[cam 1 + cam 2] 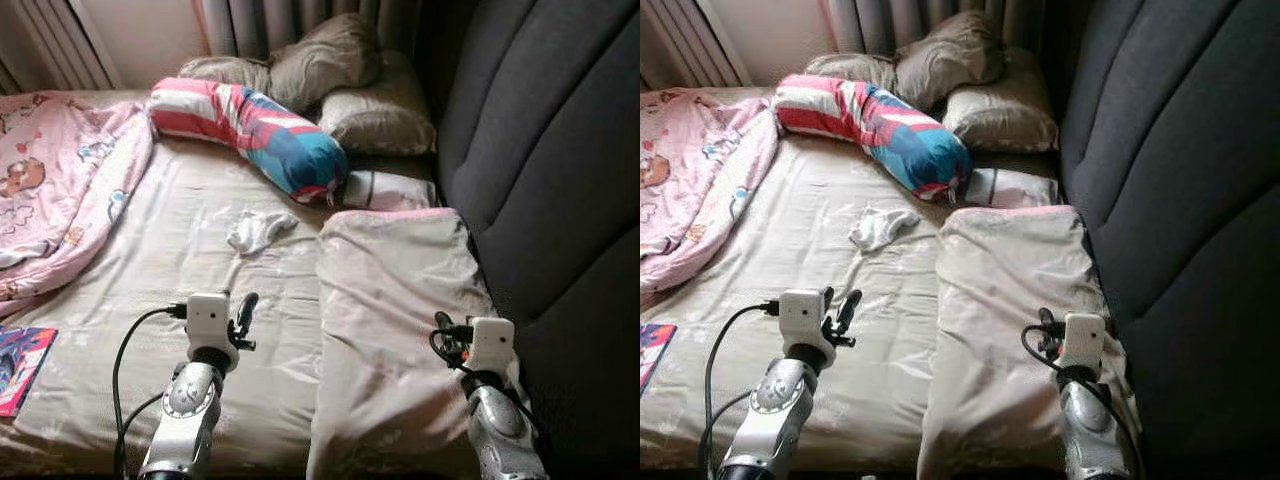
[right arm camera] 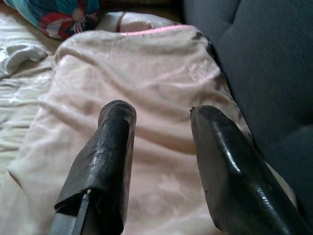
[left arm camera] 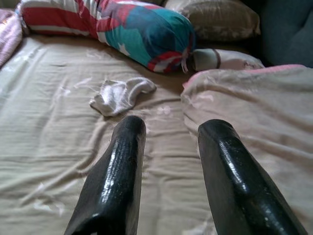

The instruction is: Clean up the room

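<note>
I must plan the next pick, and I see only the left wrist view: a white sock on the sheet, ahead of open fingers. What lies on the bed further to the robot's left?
Observer: A pink blanket is bunched at the far left of the bed.
Operator: Is anything near the front edge?
Observer: Yes, a colourful book lies at the left front corner.
Operator: Where is the right gripper?
Observer: The right gripper hovers open over the folded beige blanket, beside the dark headboard.
</note>
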